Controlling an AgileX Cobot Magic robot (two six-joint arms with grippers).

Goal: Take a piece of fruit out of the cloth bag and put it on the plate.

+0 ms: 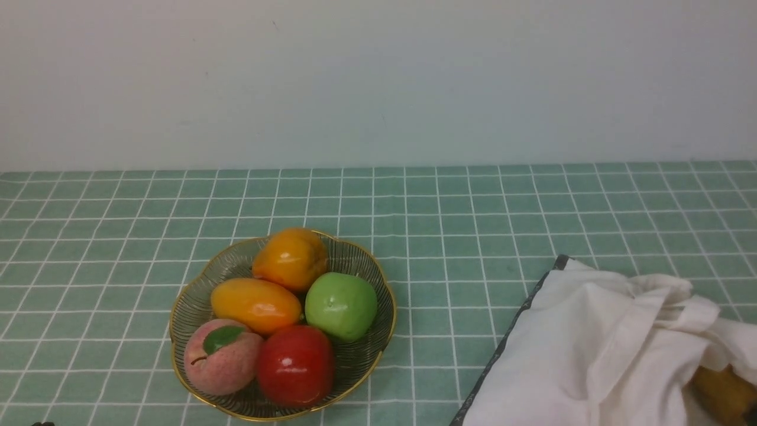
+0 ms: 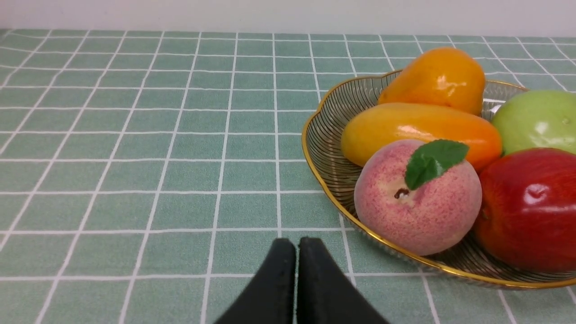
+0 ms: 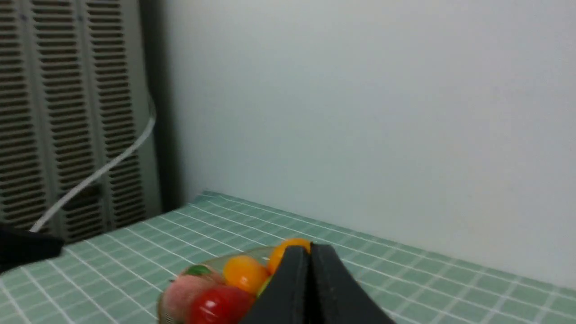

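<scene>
The piece of fruit, a glossy yellow-orange oval, lies on the gold-rimmed glass plate at the table's front left, among other fruit. The off-white cloth bag lies crumpled at the front right, its dark edge strip facing the plate. No gripper shows in the front view. In the left wrist view my left gripper is shut and empty, held well above the tablecloth, short of the plate and the oval fruit. My right gripper is shut and empty, held off from the plate.
A squat orange fruit, a green apple, a red apple and a peach share the plate. A dull brownish-yellow fruit peeks from the bag's mouth. A wall runs behind the checked green tablecloth.
</scene>
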